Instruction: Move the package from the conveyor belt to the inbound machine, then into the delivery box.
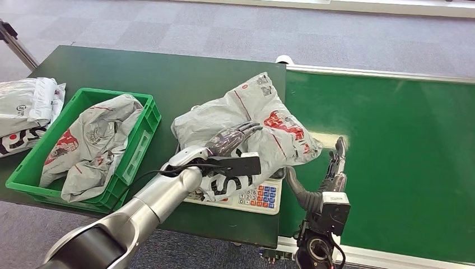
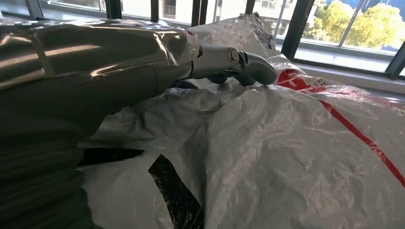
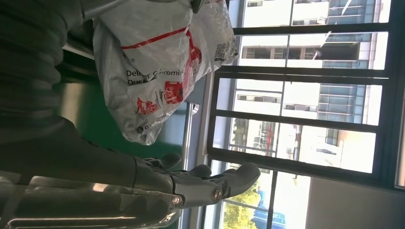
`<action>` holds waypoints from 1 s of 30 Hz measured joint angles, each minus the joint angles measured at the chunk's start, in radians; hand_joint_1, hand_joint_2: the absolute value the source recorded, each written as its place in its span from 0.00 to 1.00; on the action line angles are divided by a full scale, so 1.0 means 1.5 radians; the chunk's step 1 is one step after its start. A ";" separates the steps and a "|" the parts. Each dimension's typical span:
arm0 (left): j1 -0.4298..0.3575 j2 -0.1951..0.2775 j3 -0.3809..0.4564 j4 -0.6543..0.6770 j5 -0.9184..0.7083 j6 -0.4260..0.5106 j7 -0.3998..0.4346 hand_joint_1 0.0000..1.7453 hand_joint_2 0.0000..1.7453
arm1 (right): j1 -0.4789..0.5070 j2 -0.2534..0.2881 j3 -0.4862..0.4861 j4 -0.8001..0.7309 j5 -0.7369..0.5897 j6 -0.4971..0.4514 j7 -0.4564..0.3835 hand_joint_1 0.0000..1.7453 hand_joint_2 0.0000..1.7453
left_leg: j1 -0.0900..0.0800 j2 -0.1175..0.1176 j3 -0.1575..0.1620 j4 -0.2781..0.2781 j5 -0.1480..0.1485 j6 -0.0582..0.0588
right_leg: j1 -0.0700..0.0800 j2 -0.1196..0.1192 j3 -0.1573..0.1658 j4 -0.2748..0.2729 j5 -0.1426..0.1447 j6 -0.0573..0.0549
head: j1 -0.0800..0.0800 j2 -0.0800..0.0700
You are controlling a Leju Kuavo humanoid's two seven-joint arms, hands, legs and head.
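Observation:
A grey plastic package (image 1: 269, 120) with red print lies on the inbound machine (image 1: 260, 197), a white scale with a coloured keypad, at the table's near edge. My left hand (image 1: 229, 140) rests on top of the package with its fingers stretched out flat. In the left wrist view the thumb (image 2: 239, 62) touches the crinkled package (image 2: 286, 157). My right hand (image 1: 339, 154) stands over the green conveyor belt (image 1: 403, 162) just right of the package, fingers straight and holding nothing. In the right wrist view the package (image 3: 157, 62) lies beyond the right hand (image 3: 210, 183), apart from it.
A green delivery box (image 1: 140, 137) stands on the dark green table (image 1: 185, 78) left of the scale, with another grey package (image 1: 89, 145) inside. More packages (image 1: 25, 109) are piled at the table's left edge. Grey carpet lies beyond the table.

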 joint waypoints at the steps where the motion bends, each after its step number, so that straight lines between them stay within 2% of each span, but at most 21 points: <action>1: -0.004 -0.002 -0.002 0.011 0.000 -0.005 0.004 0.00 1.00 | 0.000 0.000 0.000 0.000 0.000 0.000 0.001 0.00 1.00 | 0.000 0.000 0.000 0.000 0.000 0.000 | 0.000 0.000 0.000 0.000 0.000 0.000 | 0.000 0.000; 5: -0.019 -0.006 -0.008 0.046 0.000 -0.020 0.016 0.00 1.00 | -0.001 0.000 -0.001 0.000 0.000 0.000 0.005 0.00 1.00 | 0.000 0.000 0.000 0.000 0.000 0.000 | 0.000 0.000 0.000 0.000 0.000 0.000 | 0.000 0.000; 6: -0.022 -0.007 -0.009 0.053 0.000 -0.021 0.018 0.03 1.00 | -0.001 0.000 -0.001 0.000 0.000 0.000 0.006 0.00 1.00 | 0.000 0.000 0.000 0.000 0.000 0.000 | 0.000 0.000 0.000 0.000 0.000 0.000 | 0.000 0.000; 7: -0.024 -0.008 -0.009 0.058 0.000 -0.020 0.018 0.22 1.00 | -0.001 0.000 -0.001 0.000 0.000 0.000 0.006 0.00 1.00 | 0.000 0.000 0.000 0.000 0.000 0.000 | 0.000 0.000 0.000 0.000 0.000 0.000 | 0.000 0.000; 9: -0.026 -0.009 -0.009 0.066 0.000 -0.016 0.018 0.71 1.00 | -0.002 0.000 -0.001 0.001 0.000 0.001 0.006 0.00 1.00 | 0.000 0.000 0.000 0.000 0.000 0.000 | 0.000 0.000 0.001 0.000 0.000 0.000 | 0.000 0.000; 10: -0.027 -0.009 -0.009 0.069 0.000 -0.012 0.016 0.92 1.00 | -0.002 0.000 -0.001 0.001 0.000 0.002 0.006 0.00 1.00 | 0.000 0.000 0.000 0.000 0.000 0.000 | 0.000 0.000 0.001 0.000 0.000 0.000 | 0.000 0.000; 11: -0.027 -0.010 -0.010 0.071 0.000 -0.007 0.013 0.97 1.00 | -0.002 0.000 -0.001 0.001 -0.001 0.003 0.006 0.00 1.00 | 0.000 0.000 0.000 0.000 0.000 0.000 | 0.000 0.000 0.001 0.000 0.000 0.000 | 0.000 0.000; 25: -0.022 -0.009 -0.018 0.068 -0.016 0.038 -0.006 0.97 1.00 | -0.002 0.000 -0.001 0.002 -0.004 0.005 0.006 0.00 1.00 | 0.000 0.000 0.000 0.000 0.000 0.000 | 0.000 0.000 0.001 0.000 0.000 0.000 | 0.000 0.000; 28: -0.013 -0.008 -0.019 0.054 -0.033 0.081 -0.018 1.00 1.00 | -0.002 0.000 -0.001 0.002 -0.007 0.010 0.005 0.00 1.00 | 0.000 0.000 0.000 0.000 0.000 0.000 | 0.000 0.000 0.001 0.000 0.000 0.000 | 0.000 0.000; 30: -0.001 -0.007 -0.019 0.037 -0.048 0.133 -0.028 1.00 1.00 | -0.002 0.000 -0.001 0.001 -0.009 0.014 0.003 0.00 1.00 | 0.000 0.000 0.000 0.000 0.000 0.000 | 0.000 0.000 0.001 0.000 0.000 0.000 | 0.000 0.000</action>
